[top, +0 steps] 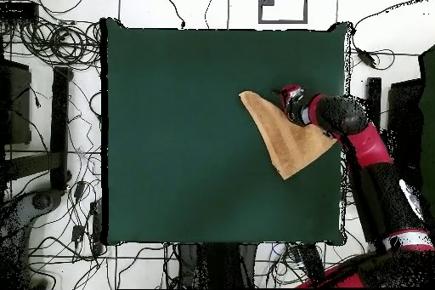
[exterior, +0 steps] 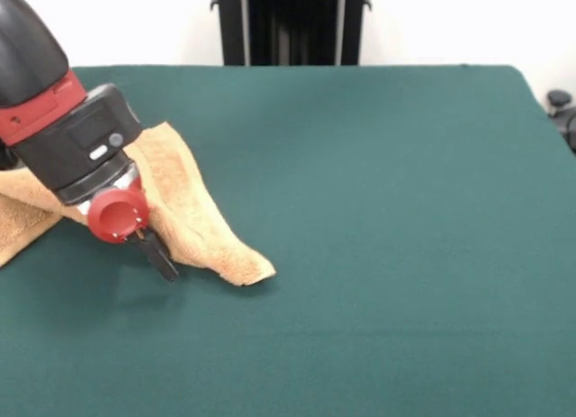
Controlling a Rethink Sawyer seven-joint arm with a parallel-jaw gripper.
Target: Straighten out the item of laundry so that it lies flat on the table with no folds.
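Orange-tan terry lay in a rough triangle near one side edge of the table [exterior: 378, 210], well away from the middle. The towel [exterior: 193, 214] was plainly not flat: in the overhead view it showed as a three-cornered shape with one long point reaching toward the table's centre, which suggested a corner or half of it was folded over on itself. In the front view that point ended in a rounded, slightly lifted tip resting on the green cloth, and the rest of the towel ran back under the arm.

The gripper [exterior: 160, 255] sat low over the towel's near edge, its dark tips down at the cloth beside the fold. Those tips were not pinched on the fabric, and in the front view they showed below the wrist and its red collar, but whether they were parted could not be told from either view.

The step in hand looked like taking hold of the folded layer to draw it open. To do that well, the pinch would need to catch only the top layer, close to its hem, and not the layer beneath. The pull should then run low and outward across the table, away from the fold line, so the towel unrolls rather than drags along whole.
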